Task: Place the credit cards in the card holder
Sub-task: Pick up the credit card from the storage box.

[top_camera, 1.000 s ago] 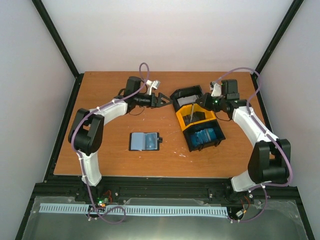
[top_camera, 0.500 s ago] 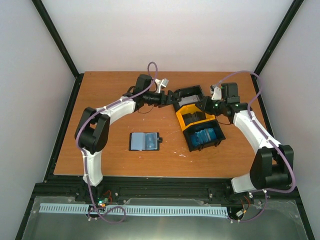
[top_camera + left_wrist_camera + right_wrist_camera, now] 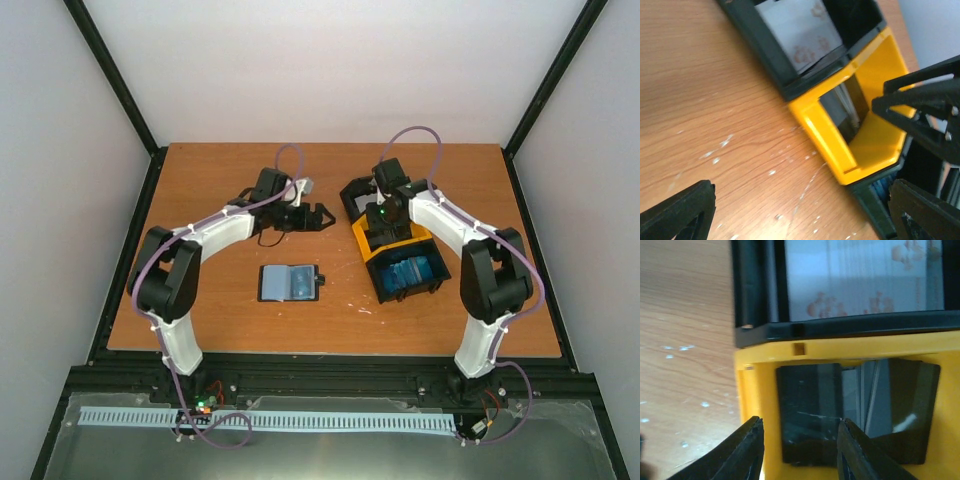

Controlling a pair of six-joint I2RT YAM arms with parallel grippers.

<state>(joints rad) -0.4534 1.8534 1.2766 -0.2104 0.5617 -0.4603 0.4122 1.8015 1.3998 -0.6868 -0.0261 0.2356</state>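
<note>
The card holder [image 3: 288,283] lies open on the table, with a blue card face showing in it. Blue credit cards [image 3: 408,270] lie in the near black compartment of the tray [image 3: 356,240]. In the right wrist view, dark cards [image 3: 810,410] stand in the yellow compartment and grey-white cards [image 3: 865,280] lie in the far one. My right gripper [image 3: 384,224] is open above the yellow compartment, its jaws [image 3: 800,452] spanning the left dark card without holding it. My left gripper [image 3: 322,216] is open and empty over bare table left of the tray [image 3: 830,145].
The black-and-yellow tray sits at an angle right of the middle of the wooden table [image 3: 220,310]. My right gripper's fingers [image 3: 920,105] show above the yellow compartment in the left wrist view. White scuffs mark the wood. Black frame rails border the table.
My right arm has swung left from the tray's right side to above the yellow compartment. My left gripper went to the tray's edge, then drew back to the left.
</note>
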